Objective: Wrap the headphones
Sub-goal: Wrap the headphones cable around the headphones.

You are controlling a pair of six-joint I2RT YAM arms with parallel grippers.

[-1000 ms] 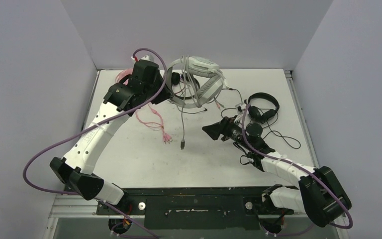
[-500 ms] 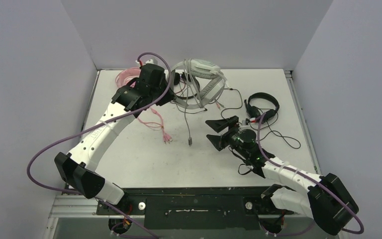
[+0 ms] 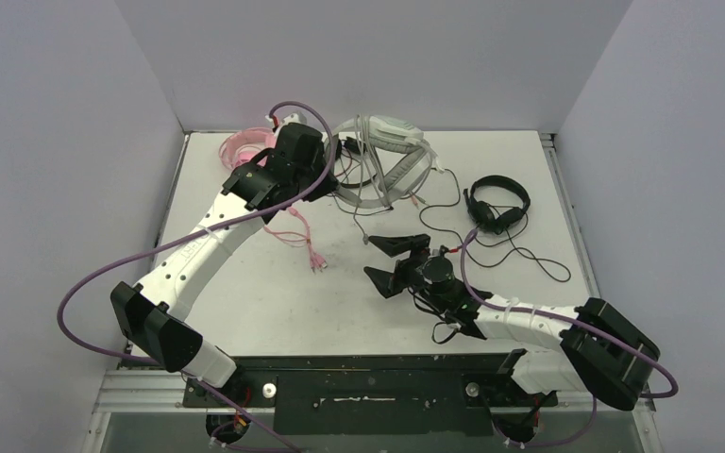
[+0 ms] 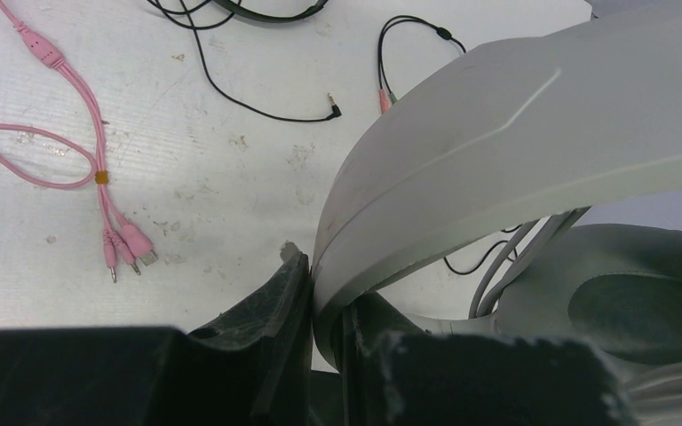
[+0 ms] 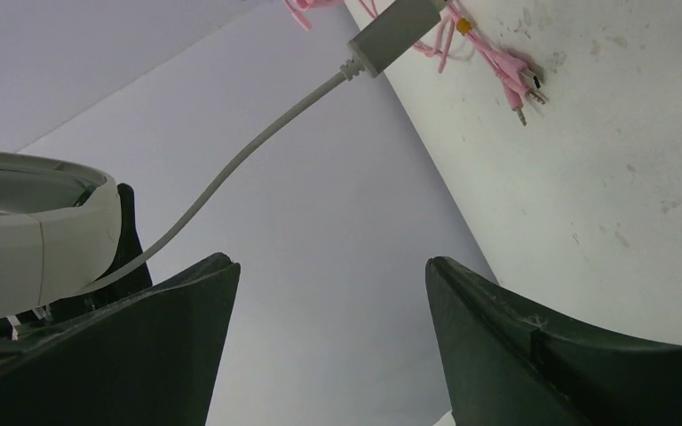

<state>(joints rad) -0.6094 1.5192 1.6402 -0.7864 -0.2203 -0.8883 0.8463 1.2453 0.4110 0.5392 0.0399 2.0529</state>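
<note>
My left gripper [image 4: 321,288] is pinched tight on the headband of the white-grey headset [image 3: 382,156], which is held up over the far middle of the table [image 3: 274,302]. Its grey cable [image 5: 240,153] runs down to a USB plug [image 5: 400,31]. The right gripper [image 3: 379,258] sits mid-table, jaws spread wide with nothing between them; the plug is ahead of them. The pink headset [image 3: 245,144] lies far left, its pink plugs [image 4: 124,250] on the tabletop. One black headset [image 3: 497,201] lies on the right. A second, I think, sits behind the white one, mostly hidden.
</note>
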